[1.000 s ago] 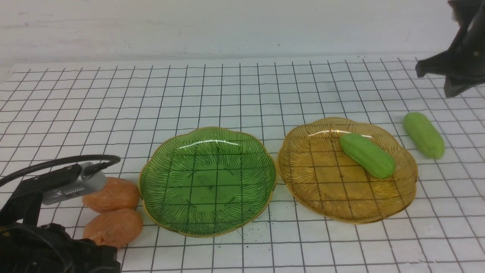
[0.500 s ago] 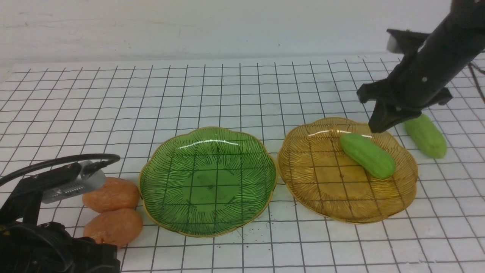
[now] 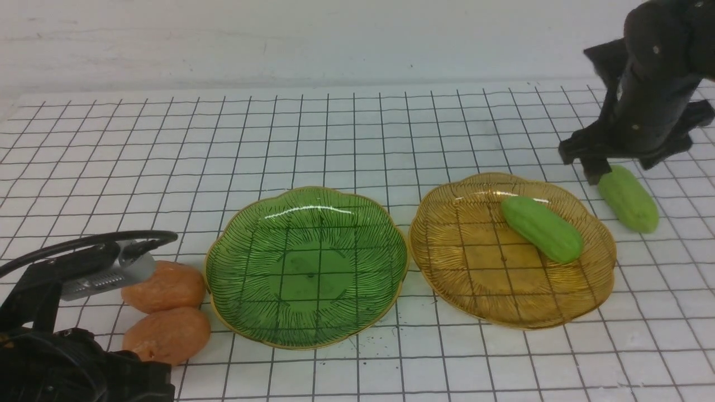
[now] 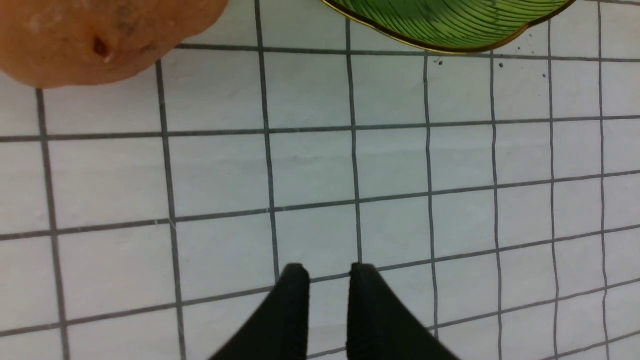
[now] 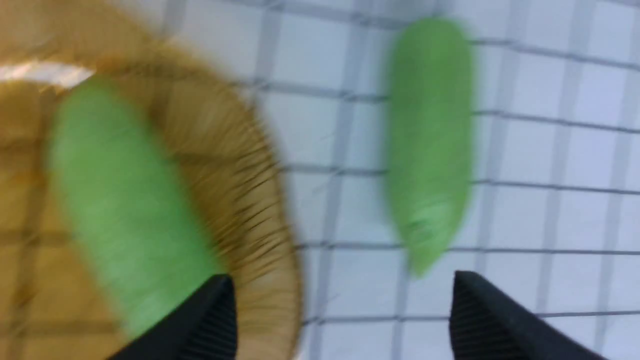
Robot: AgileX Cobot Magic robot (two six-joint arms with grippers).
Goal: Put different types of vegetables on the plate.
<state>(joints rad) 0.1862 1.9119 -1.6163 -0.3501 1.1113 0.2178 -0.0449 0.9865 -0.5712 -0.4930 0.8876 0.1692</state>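
Two orange-brown potatoes lie touching, left of the green plate. One green gourd rests on the amber plate. A second gourd lies on the table to that plate's right. My right gripper hangs open just over this gourd's far end, holding nothing. The blurred right wrist view shows the loose gourd ahead of the open right gripper, and the plated gourd beside it. My left gripper is nearly shut and empty, with one potato ahead.
The table wears a white cloth with a black grid. A pale wall closes off the far side. My left arm and its camera fill the near left corner beside the potatoes. The green plate's rim shows in the left wrist view.
My right arm came down from the upper right, swung over the amber plate's far rim, then moved back above the loose gourd. Its jaws opened wide. The left arm stayed still.
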